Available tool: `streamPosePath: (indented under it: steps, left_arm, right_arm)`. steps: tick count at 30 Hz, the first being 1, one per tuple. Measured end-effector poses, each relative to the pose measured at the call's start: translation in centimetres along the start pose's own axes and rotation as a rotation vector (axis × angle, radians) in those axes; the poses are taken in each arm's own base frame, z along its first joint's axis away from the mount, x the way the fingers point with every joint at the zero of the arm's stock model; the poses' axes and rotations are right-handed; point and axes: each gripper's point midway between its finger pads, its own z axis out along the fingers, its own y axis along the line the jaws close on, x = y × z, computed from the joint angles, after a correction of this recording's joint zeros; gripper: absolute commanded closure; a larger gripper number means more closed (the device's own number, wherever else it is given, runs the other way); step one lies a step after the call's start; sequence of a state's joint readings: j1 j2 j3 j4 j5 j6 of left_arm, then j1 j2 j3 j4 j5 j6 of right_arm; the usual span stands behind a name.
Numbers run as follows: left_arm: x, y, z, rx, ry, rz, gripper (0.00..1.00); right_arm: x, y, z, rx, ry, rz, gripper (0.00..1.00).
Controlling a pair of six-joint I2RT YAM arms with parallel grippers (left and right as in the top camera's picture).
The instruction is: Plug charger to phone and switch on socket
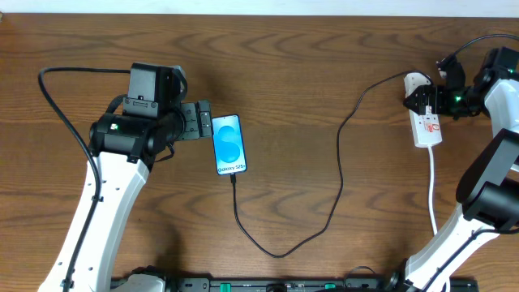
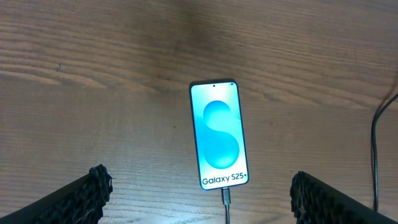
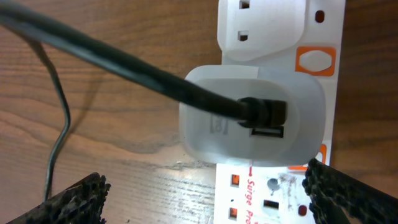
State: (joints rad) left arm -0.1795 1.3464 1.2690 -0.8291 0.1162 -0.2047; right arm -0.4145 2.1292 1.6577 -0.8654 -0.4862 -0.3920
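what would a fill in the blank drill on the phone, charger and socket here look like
1. The phone screen reads "Galaxy ____".
2. The charger is plugged into the phone's ____ edge.
3. The left gripper and the right gripper both have their jaws ____.
4. The socket has a body coloured ____.

Missing words: S25+; bottom; open; white

phone (image 1: 229, 145): flat, screen up & lit, light blue w/ darker blue circles, "Galaxy S25+" text at lower end; charger (image 1: 340, 170): thin black cable, tip seated in phone's bottom edge, runs on below phone, loops right, climbs to socket; socket (image 1: 427, 127): white strip w/ orange-red switches, well right of phone; cable's far end in white adapter (image 3: 298, 124) plugged into strip; switch pos can't tell
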Motion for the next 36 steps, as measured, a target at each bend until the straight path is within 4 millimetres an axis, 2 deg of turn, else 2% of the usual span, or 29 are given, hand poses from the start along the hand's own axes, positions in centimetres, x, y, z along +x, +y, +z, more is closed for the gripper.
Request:
streamPosePath:
  steps: [5,27,36]
  left_arm:
    - [0.0,0.0,0.0,0.000,0.000,0.000,0.06]
    - [0.0,0.0,0.0,0.000,0.000,0.000,0.06]
    - [0.0,0.0,0.0,0.000,0.000,0.000,0.06]
  right_arm:
    - [0.3,-0.1,0.3,-0.001,0.003,0.001,0.01]
    - [-0.4,-0.5,0.5,0.015,-0.032,-0.009,0.01]
    - [0.1,-0.6,1.7,0.022,-0.038,0.006,0.01]
